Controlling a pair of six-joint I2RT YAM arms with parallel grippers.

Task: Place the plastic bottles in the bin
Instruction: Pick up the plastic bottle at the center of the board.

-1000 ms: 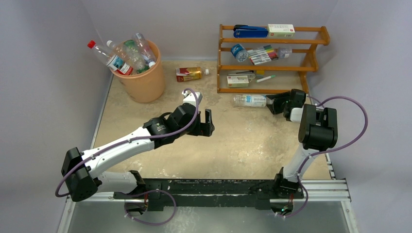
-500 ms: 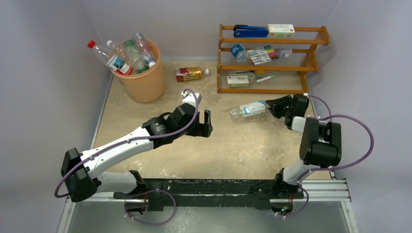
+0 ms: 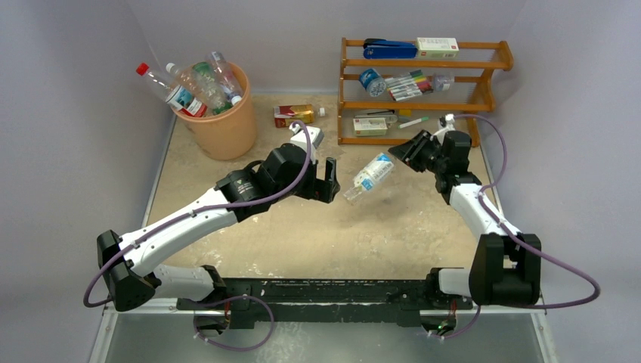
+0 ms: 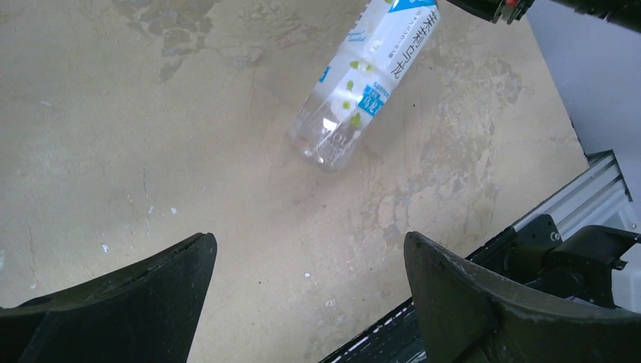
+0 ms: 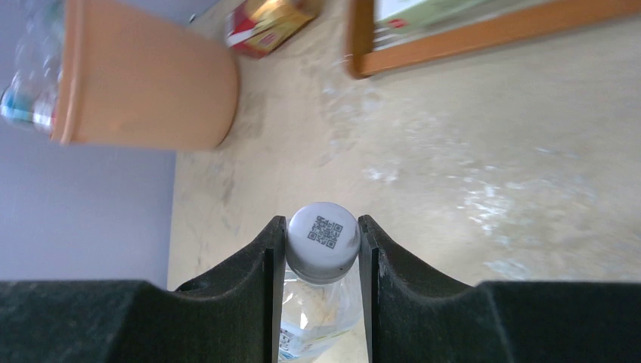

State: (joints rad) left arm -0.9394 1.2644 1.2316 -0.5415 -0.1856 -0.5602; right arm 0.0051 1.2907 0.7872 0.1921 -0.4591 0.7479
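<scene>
Top external view showed you the bin (image 3: 227, 134) at far left with several bottles (image 3: 198, 87) poking out, then the left gripper (image 3: 329, 181), fingers spread wide on nothing, just left of the clear blue-labelled bottle (image 3: 370, 174). That bottle looked clear of the table (image 3: 317, 234), its long axis slanting from its base beside the left gripper up and right to its cap (image 5: 323, 240), pinched between the fingers of the right gripper (image 3: 406, 151). You could judge that the bin lay well left of the held bottle, past the left gripper, which made that the nearer one to carry it over.
</scene>
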